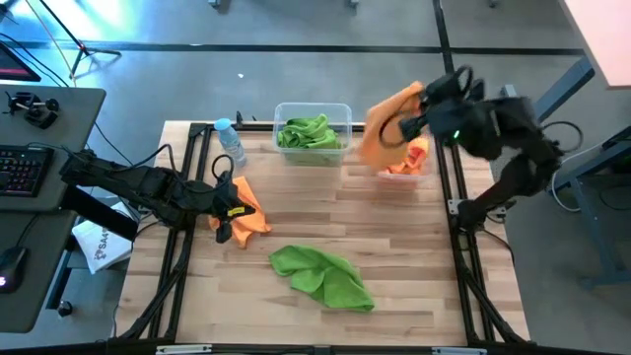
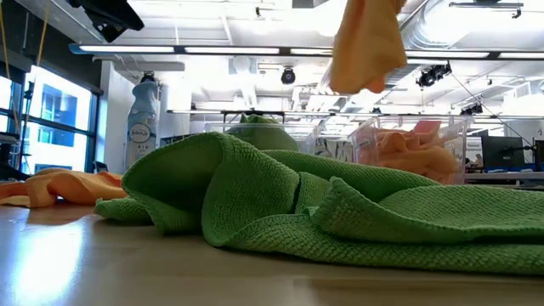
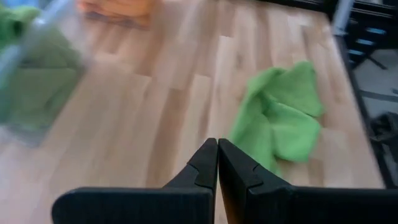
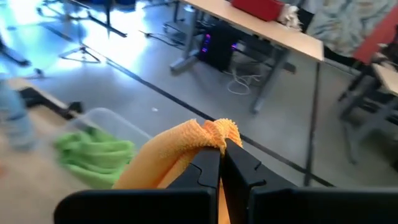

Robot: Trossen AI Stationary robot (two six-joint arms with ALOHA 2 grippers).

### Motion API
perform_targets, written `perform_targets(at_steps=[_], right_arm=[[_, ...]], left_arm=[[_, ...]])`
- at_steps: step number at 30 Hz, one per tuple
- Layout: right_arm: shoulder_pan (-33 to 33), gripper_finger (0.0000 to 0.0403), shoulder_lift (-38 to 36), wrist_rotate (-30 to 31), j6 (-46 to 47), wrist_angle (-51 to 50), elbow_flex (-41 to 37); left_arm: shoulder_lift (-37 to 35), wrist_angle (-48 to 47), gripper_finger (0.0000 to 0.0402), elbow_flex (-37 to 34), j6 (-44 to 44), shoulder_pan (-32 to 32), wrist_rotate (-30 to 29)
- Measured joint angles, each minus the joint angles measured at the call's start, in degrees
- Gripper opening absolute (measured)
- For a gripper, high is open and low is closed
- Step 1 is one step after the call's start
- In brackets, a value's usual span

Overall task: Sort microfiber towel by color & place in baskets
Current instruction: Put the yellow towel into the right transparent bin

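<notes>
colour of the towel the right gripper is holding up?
Orange. The right gripper is shut on the orange microfiber towel, best seen in the right wrist view.

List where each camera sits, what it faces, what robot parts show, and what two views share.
High view: overhead, looking down on the table; both arms show.
Low view: tabletop height, facing the green towel; no arm clearly shows.
Left wrist view: past the shut left gripper toward that green towel.
Right wrist view: right gripper shut on an orange towel, by the narrower basket.
Shared: high and low views both show the orange towel hanging.
</notes>
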Motion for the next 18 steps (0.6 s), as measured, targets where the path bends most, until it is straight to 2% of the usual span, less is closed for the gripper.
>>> perform_targets(at_steps=[5,10,14,18], right_arm=[[-9.70,0.0000,-2.32,-4.86,-7.20,-0.01,0.00],[-20.65,0.0000,-2.45,-14.60,-13.49,0.05,-2.56],[-29.07,0.0000,-5.15,-23.22,-15.51,0.88,-16.09],[-33.25,0.0000,-9.05,-30.74,-19.55,9.23,-33.21]], left_arm=[[0.00,0.21,0.0000,0.00,0.00,0.00,-7.37],[0.00,3.19,0.0000,-0.04,0.03,0.15,-11.79],[0.00,5.69,0.0000,-0.04,0.04,0.79,-13.00],[0.00,6.45,0.0000,-0.04,0.02,1.40,-13.02]])
